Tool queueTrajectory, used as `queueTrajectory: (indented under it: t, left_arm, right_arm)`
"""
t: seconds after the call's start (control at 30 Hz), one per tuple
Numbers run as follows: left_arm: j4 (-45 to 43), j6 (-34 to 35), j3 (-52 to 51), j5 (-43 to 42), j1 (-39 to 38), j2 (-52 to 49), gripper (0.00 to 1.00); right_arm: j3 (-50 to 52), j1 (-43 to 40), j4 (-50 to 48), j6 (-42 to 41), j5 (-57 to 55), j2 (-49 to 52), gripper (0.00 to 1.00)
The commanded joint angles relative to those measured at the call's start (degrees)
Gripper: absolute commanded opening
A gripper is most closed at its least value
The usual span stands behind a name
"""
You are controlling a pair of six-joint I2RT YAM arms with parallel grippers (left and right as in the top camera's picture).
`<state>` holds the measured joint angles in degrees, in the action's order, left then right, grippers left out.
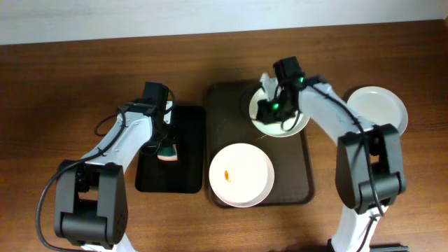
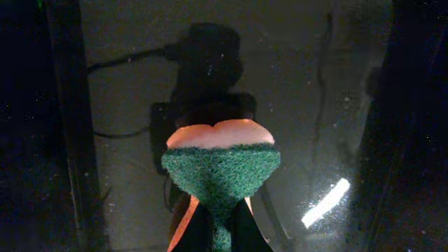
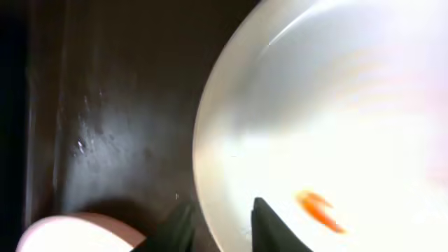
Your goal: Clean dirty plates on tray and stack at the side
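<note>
Two white plates lie on the dark brown tray point(image 1: 305, 171). The near plate point(image 1: 241, 183) has an orange smear at its middle. The far plate point(image 1: 298, 127) looks tilted, and my right gripper point(image 1: 269, 108) is opening at its left rim. In the right wrist view my fingers point(image 3: 224, 224) straddle that rim, and the plate point(image 3: 336, 119) shows an orange smear point(image 3: 318, 208). A third plate point(image 1: 378, 108), clean, sits on the table to the right of the tray. My left gripper point(image 1: 165, 143) is shut on a green-and-orange sponge point(image 1: 167, 154), also in the left wrist view point(image 2: 220, 168), over the black tray.
The smaller black tray point(image 1: 186, 129) lies left of the brown tray and fills the left wrist view point(image 2: 126, 84). The brown tray's dark floor point(image 3: 126, 105) and the near plate's edge point(image 3: 70, 236) show in the right wrist view. The table is brown wood.
</note>
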<state>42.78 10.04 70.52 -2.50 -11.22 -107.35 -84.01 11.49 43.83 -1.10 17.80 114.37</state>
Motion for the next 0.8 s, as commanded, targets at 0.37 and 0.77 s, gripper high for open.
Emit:
queueTrajectory:
  t: [0.37, 0.77]
  left_arm:
    - [-0.7, -0.7, 1.0, 0.4, 0.2, 1.7, 0.00]
    - [-0.7, -0.7, 1.0, 0.4, 0.2, 1.7, 0.00]
  right_arm:
    - [-9.1, -15.3, -5.8, 13.2, -10.3, 7.7, 0.37]
    - [-10.5, -15.3, 2.3, 13.2, -2.2, 7.9, 0.36]
